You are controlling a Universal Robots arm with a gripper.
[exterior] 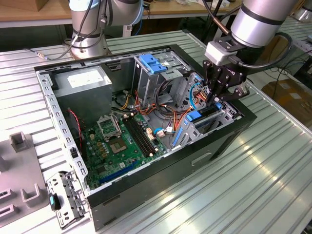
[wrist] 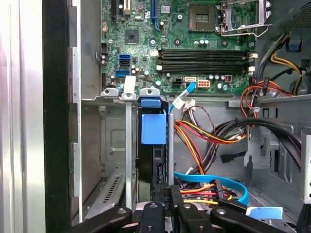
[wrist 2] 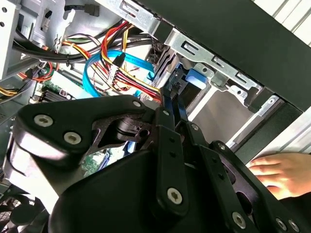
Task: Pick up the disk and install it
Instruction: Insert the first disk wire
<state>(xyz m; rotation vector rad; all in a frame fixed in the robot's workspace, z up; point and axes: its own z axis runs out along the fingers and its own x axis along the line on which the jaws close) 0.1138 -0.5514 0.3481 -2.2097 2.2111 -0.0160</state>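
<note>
Exterior view, from its left: the circuit board [exterior: 122, 141] lies on the floor of the open computer case [exterior: 146, 195], well away from the claw [exterior: 218, 97], which is down inside the drive cage [exterior: 222, 117] at the case's far end. First wrist view shows the disk [wrist: 153, 155] standing on edge in that cage, its blue rail [wrist: 153, 128] just ahead of the claw [wrist: 167, 206]. Its fingers [wrist: 165, 199] are nearly closed on the disk's near edge; bundled cables [wrist: 209, 141] lie beside it.

Ribbed metal table [exterior: 273, 170] bearing open black computer case [exterior: 229, 139], grey fixture blocks [exterior: 19, 168], robot base [exterior: 87, 44].
</note>
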